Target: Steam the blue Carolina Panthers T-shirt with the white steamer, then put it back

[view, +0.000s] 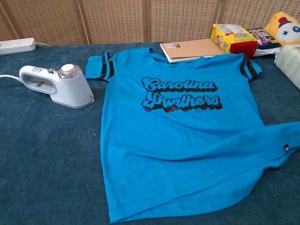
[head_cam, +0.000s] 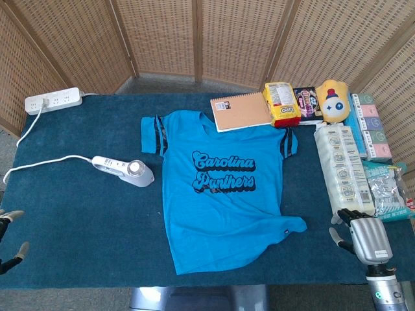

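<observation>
The blue Carolina Panthers T-shirt (head_cam: 224,188) (view: 180,136) lies flat in the middle of the dark blue table, its black lettering facing up. The white steamer (head_cam: 123,171) (view: 58,85) lies on the cloth to the left of the shirt, its cord running off to the left. My right hand (head_cam: 364,238) hovers at the near right edge of the table, fingers apart and holding nothing, just right of the shirt's hem. Only the fingertips of my left hand (head_cam: 11,238) show at the near left edge, spread and empty. Neither hand appears in the chest view.
A white power strip (head_cam: 53,100) sits at the far left corner. A spiral notebook (head_cam: 243,111), a yellow snack bag (head_cam: 281,103), a yellow plush toy (head_cam: 334,102) and several packaged goods (head_cam: 343,165) crowd the far right and right side.
</observation>
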